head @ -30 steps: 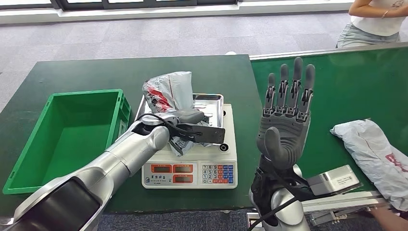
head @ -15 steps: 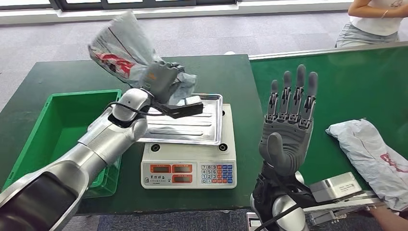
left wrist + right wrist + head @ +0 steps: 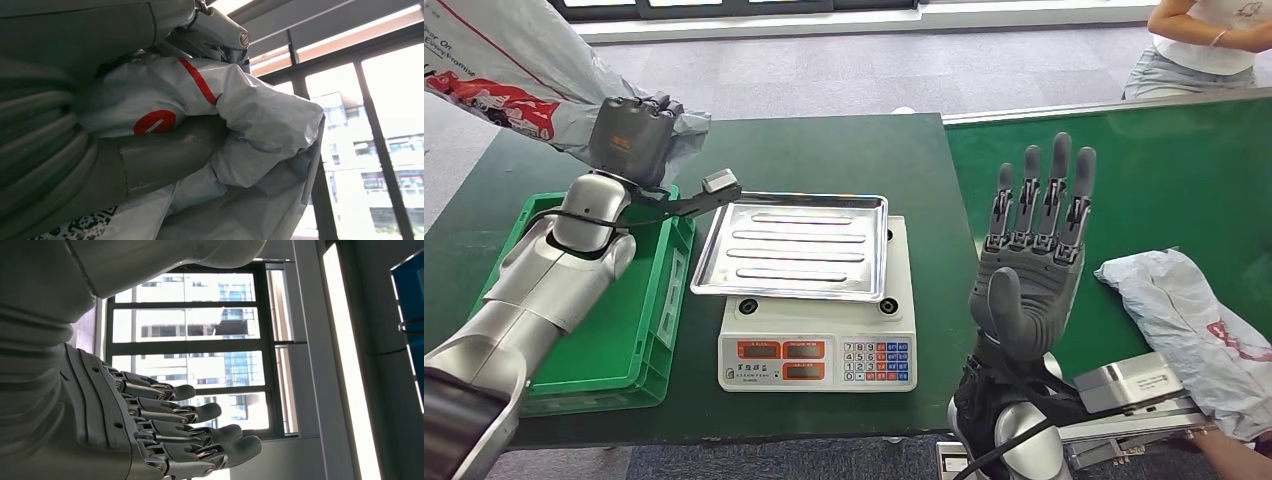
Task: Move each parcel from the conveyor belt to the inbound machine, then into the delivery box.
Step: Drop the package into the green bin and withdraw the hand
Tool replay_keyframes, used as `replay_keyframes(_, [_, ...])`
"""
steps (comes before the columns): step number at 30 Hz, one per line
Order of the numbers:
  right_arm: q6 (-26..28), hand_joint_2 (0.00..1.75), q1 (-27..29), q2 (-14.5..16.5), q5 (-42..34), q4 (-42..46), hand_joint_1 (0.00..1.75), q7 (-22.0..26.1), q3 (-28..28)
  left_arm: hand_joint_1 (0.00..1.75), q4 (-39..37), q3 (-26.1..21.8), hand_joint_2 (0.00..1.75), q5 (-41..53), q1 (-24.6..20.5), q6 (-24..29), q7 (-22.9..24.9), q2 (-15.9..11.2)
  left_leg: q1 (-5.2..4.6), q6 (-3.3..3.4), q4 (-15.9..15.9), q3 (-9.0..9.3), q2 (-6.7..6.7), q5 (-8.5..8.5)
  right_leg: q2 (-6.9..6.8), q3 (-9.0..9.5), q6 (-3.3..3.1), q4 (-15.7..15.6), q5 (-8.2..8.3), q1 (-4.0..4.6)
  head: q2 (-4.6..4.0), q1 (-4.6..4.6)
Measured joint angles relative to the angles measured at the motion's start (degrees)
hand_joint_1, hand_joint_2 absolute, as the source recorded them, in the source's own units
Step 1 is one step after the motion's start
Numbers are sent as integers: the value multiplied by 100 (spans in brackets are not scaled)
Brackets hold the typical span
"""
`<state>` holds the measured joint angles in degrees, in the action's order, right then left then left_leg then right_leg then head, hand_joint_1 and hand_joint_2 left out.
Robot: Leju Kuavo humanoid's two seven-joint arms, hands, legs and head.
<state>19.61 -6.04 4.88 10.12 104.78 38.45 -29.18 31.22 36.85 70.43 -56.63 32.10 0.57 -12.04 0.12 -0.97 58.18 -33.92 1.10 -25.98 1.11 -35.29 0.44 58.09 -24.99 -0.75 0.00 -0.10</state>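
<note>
My left hand (image 3: 632, 140) grips a grey parcel (image 3: 514, 70) with red print, held high above the far end of the green delivery box (image 3: 594, 330). The left wrist view shows the thumb (image 3: 165, 155) pressed into the crumpled grey parcel (image 3: 260, 120). The scale's steel tray (image 3: 792, 245) lies bare on the white inbound machine (image 3: 819, 345). My right hand (image 3: 1031, 265) stands upright with fingers spread and holds nothing, between the scale and the conveyor belt (image 3: 1144, 190). A second grey parcel (image 3: 1194, 320) lies on the belt, right of that hand.
A person (image 3: 1209, 45) sits behind the belt at the far right. The dark green table (image 3: 844, 150) carries the box and the scale. A grey camera unit (image 3: 1134, 385) sits on my right wrist.
My left arm lifted the parcel off the scale tray and swung it left and up, to above the green box. The right hand stayed raised and barely shifted.
</note>
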Motion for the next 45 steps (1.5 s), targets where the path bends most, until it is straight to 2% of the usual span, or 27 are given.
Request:
replay_keyframes(8, [57,175,0,-60,-48,0,0,-13,0,175,-284,-501,175,-63,470,108,-31,-267,1,-3,0,-2,-2,-1,1,-7,-2,0,-1,6,0,1])
replay_keyframes(15, [48,175,9,-114,-46,-1,0,-26,0,175,-463,-832,175,5,888,107,160,-433,5,-7,-1,-4,-10,-3,6,-12,-3,0,-1,9,0,-1])
replay_keyframes(22, [46,175,26,-158,-63,-9,0,37,0,175,-708,-1190,175,149,1263,-168,308,-568,5,-7,-1,-9,-6,-2,4,-15,-8,0,-4,12,0,-1])
replay_keyframes(45, [46,175,40,-184,-63,-26,0,37,0,175,-904,-1316,175,168,1370,-189,317,-612,5,-7,0,-10,-6,-2,-1,-15,-8,0,-4,13,0,-1])
